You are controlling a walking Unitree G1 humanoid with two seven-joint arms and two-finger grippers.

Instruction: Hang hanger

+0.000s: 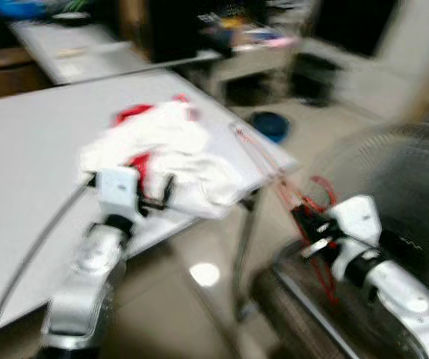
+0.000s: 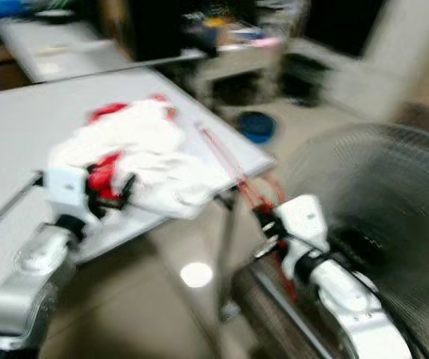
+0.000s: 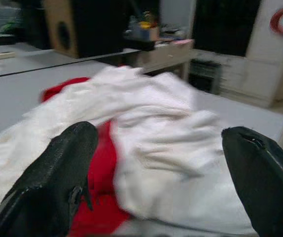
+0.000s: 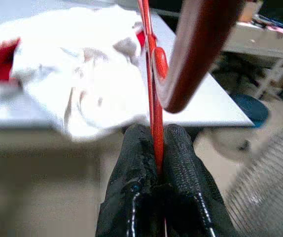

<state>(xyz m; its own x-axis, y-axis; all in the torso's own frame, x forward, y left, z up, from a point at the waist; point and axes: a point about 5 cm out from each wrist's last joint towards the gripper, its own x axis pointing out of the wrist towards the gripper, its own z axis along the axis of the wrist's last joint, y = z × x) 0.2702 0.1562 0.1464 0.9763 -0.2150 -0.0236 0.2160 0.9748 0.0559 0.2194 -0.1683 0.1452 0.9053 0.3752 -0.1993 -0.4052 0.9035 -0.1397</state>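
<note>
At nine o'clock from my chest, my left end effector [image 1: 158,196] hovers at the near edge of the grey table [image 1: 20,164], its two black fingers [image 3: 57,173] spread wide and released, nothing between them. Just beyond them, toward twelve o'clock, lies a crumpled white cloth [image 1: 173,149] with red patches, heaped near the table's right corner. Moving right, the red hanger [image 1: 263,161] slants from the table's right edge down toward four o'clock, off the corner and over the tiled floor [image 1: 199,277]. My right end effector [image 1: 304,221] is clenched on the hanger's thin red wire; through the right wrist camera the wire [image 4: 156,133] runs straight up between the pressed fingertips, with the hanger's thicker curved part close to the lens. At three o'clock, behind my right arm, stands a fan [image 1: 394,187] with a wire grille. Everything is motion-blurred.
</note>
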